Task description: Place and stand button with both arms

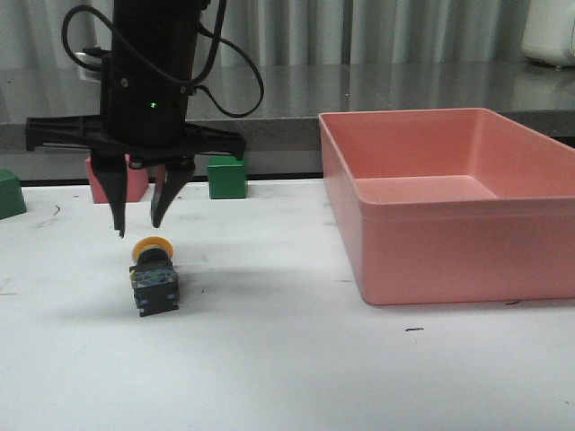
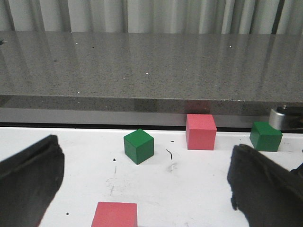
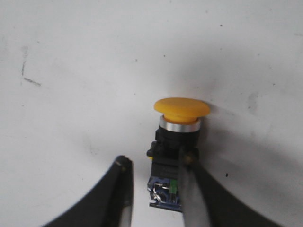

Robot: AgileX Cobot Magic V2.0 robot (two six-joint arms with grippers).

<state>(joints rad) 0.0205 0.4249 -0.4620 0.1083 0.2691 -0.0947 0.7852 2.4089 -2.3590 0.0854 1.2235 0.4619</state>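
Pink plastic forms the open bin [image 1: 449,260] set on the white table [image 1: 287,377], right of the button; only part of its bare floor is seen over the near wall. The button [image 1: 153,274] is lying on the table, seemingly on its side, yellow cap away from the camera. Just above it the right gripper [image 1: 138,226] is moving with fingers closing, not touching. The left gripper [image 2: 144,165] is opened wide, facing pink and green cubes [image 2: 138,146].
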